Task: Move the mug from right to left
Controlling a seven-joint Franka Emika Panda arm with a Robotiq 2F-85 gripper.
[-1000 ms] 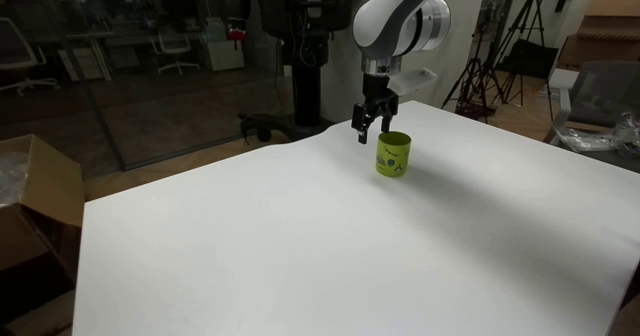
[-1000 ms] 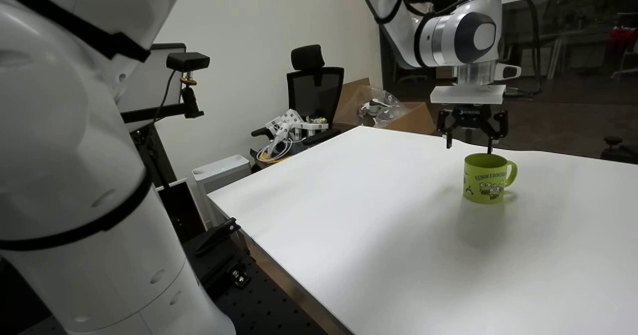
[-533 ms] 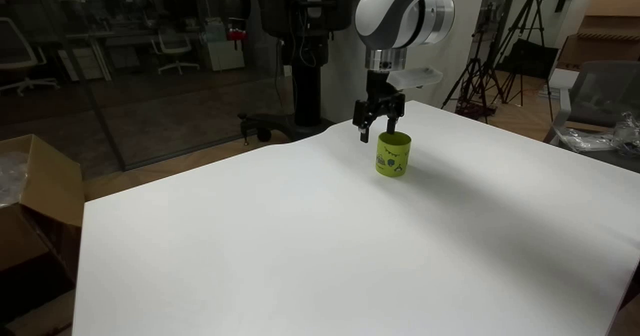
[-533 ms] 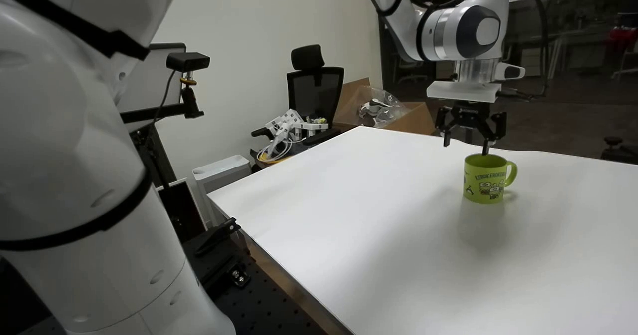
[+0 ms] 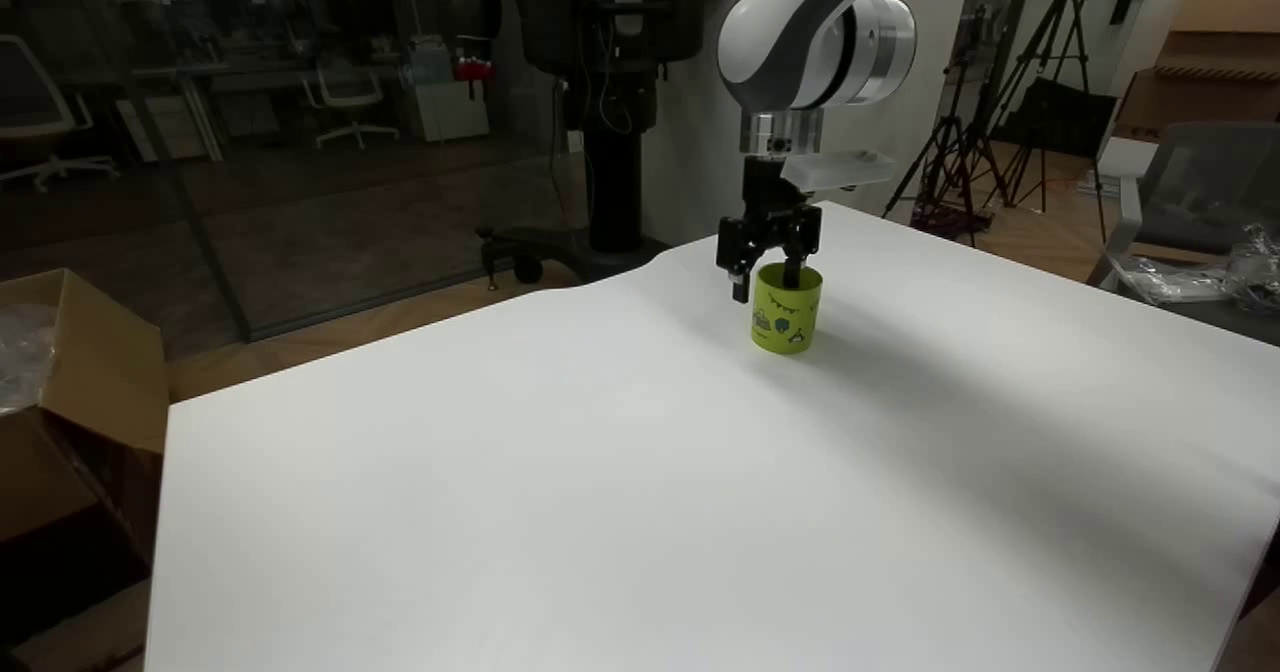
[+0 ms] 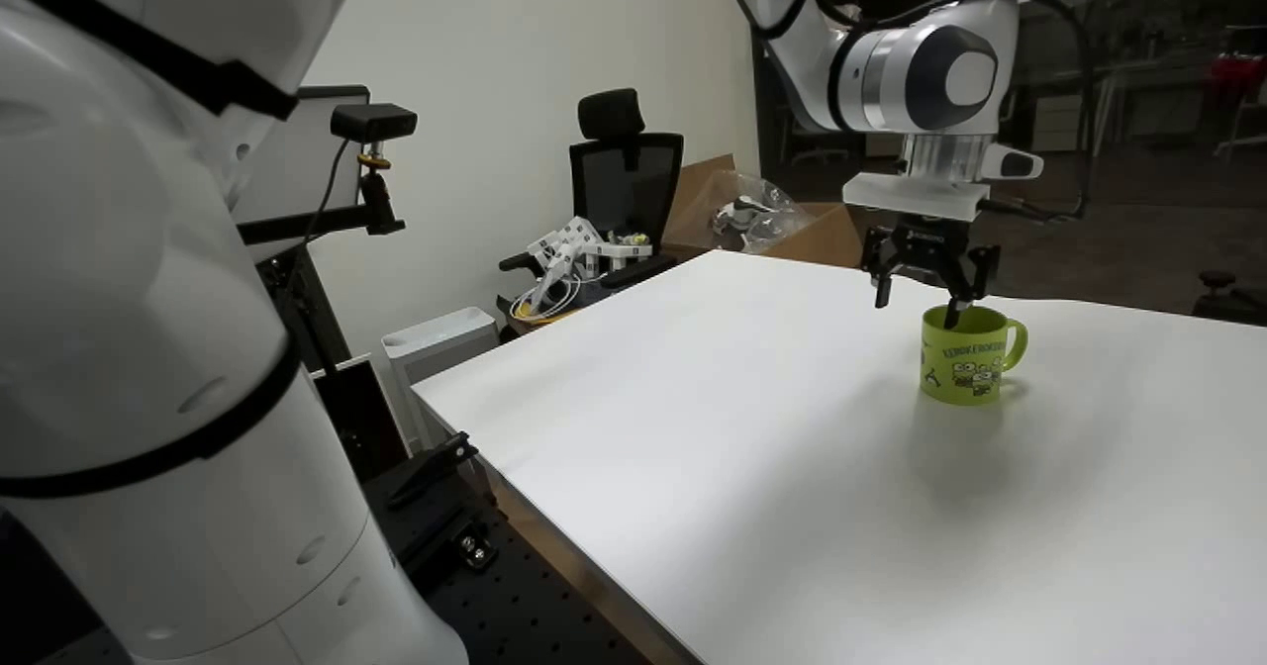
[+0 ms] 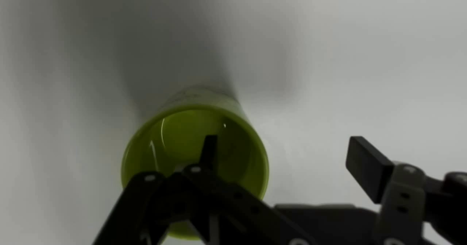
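The lime-green mug [image 5: 785,324] stands upright on the white table [image 5: 560,512] in both exterior views. Its handle [image 6: 1017,344] points right in an exterior view [image 6: 962,373]. My gripper [image 5: 766,285] is low over the mug with its jaws wide apart. One finger reaches into the mug's mouth and the other hangs outside it, above the table. The wrist view shows the gripper [image 7: 284,148] with the mug's wall between its fingers, nearer the finger inside the mug [image 7: 182,133]. Neither finger appears to press on the wall.
The table's far edge lies a little behind the mug. A large white arm part [image 6: 168,348] fills the left foreground in an exterior view. A cardboard box [image 5: 110,372] stands beyond the table's left edge, and an office chair [image 6: 626,180] stands behind the table.
My gripper has come down and shifted a little sideways, so one fingertip now dips into the mug's mouth. The mug has not moved. The jaws stay apart.
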